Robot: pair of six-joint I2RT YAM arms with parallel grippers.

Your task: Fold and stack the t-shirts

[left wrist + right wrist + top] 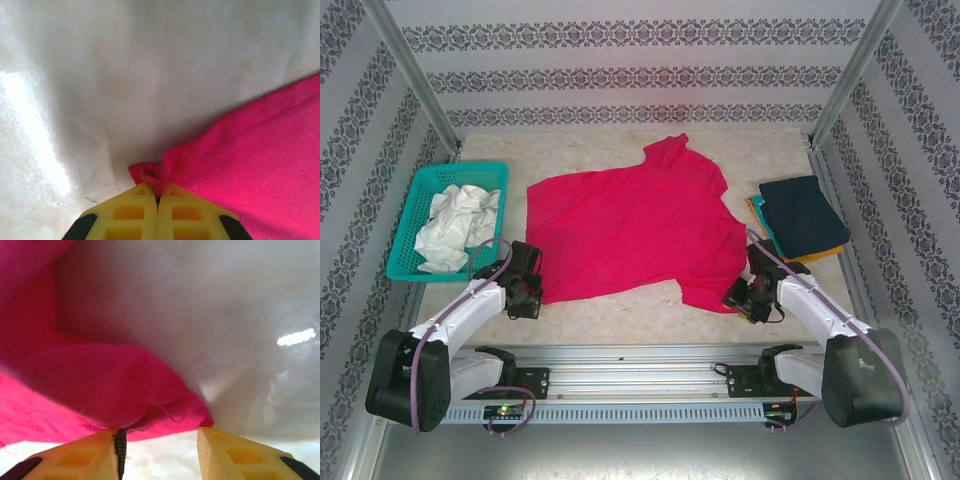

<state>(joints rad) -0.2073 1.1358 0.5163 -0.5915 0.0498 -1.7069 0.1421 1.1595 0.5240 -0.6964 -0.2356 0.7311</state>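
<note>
Beside the teal basket (pixel 408 225), toward the middle of the table (pixel 620 320), the crimson-pink shirt (pixel 630 230) lies spread flat. I read its long axis as running straight away from the basket, with the hem on the basket side. The navy shirt (pixel 805 210) sits folded on top of the yellow-orange shirt (pixel 820 253) on the far side of the pink one from the basket. A crumpled white cloth (pixel 455 225) lies inside the basket.

What matters for my next command is the shirt's near edge, which lies just ahead of both arms. The left gripper (pixel 525 293) is at the near corner closest to the basket. In its wrist view its yellow fingers (pixel 130 215) are pressed together with a small bunch of pink cloth pinched between them, the stitched hem running away from the pinch.

The right gripper (pixel 159 432) is at the opposite near corner, the end farthest from the basket. It stands spread. A fold of pink cloth sits in the gap, touching one pad, with bare table showing before the other finger (pixel 235 455). I judge that side is not gripped yet, so it has to close before I lift the near edge for a fold.
</note>
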